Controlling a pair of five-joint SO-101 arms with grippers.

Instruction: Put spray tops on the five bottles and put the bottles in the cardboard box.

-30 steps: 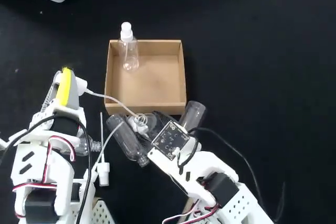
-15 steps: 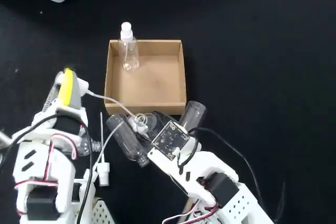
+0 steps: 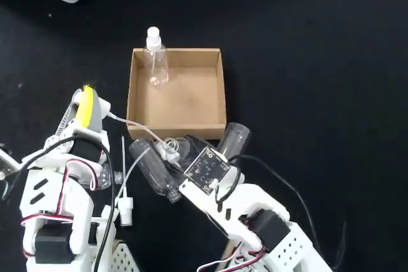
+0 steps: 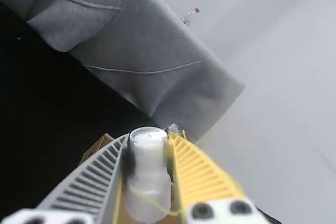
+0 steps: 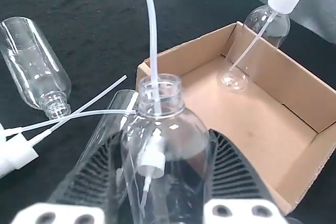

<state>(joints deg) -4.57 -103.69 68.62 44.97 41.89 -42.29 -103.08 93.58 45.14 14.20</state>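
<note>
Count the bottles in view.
5 bottles: one in the cardboard box, one in the right gripper, one lying beside it, one by the box's corner, one partly hidden under the left arm.

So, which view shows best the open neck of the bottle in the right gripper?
The right wrist view: the bottle stands in the right gripper, neck open, a tube entering it. In the high view it shows half hidden by the arm, near the cardboard box's front wall. The left wrist view faces elsewhere.

Bright, even light from above. Black table (image 3: 319, 62) swallows shadows; faint shade along box (image 3: 221, 87) walls; small glints on clear bottles (image 5: 32, 61).
</note>
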